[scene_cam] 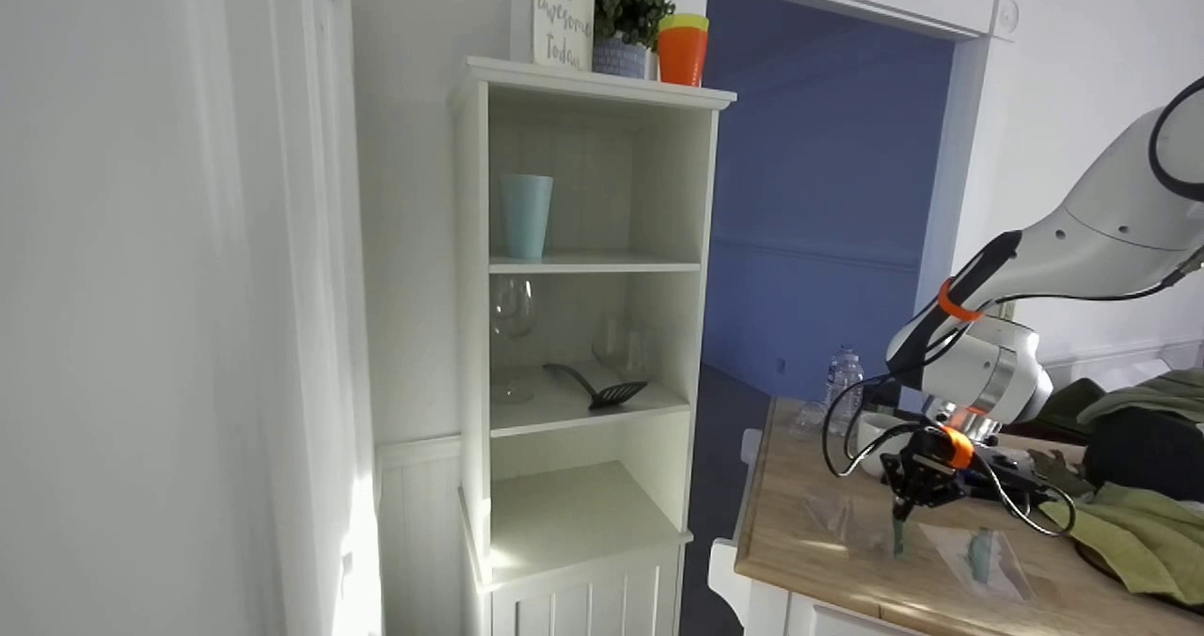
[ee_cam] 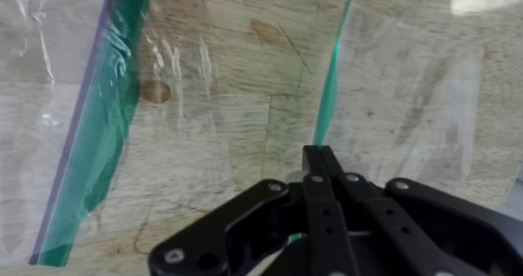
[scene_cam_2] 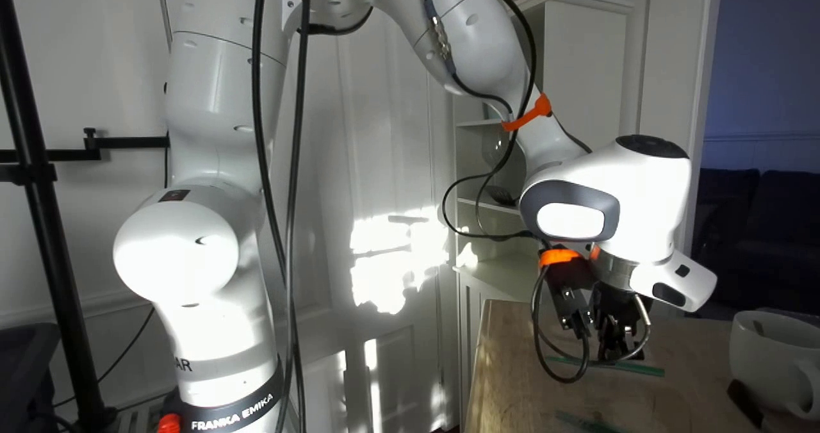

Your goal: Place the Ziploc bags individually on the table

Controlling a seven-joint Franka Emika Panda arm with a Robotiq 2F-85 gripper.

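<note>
My gripper [ee_cam: 319,147] has its fingertips together on the green seal strip of a clear Ziploc bag [ee_cam: 408,100]. The strip rises from the fingertips in the wrist view, and the clear part spreads to the right. In an exterior view the gripper [scene_cam: 900,512] points down with the green strip [scene_cam: 898,537] hanging under it, at or just above the wooden table [scene_cam: 809,561]. Another Ziploc bag [ee_cam: 98,121] with a green and purple seal lies flat on the table, apart from the gripper. It also shows in both exterior views [scene_cam: 979,556] [scene_cam_2: 589,423].
A white mug [scene_cam_2: 769,350] stands near the gripper, with a dark slim object [scene_cam_2: 744,402] beside it. Clear bottles [scene_cam: 844,382] stand at the table's back. Green cloths [scene_cam: 1143,532] and dark items lie beside the arm. A white shelf [scene_cam: 583,420] stands beyond the table.
</note>
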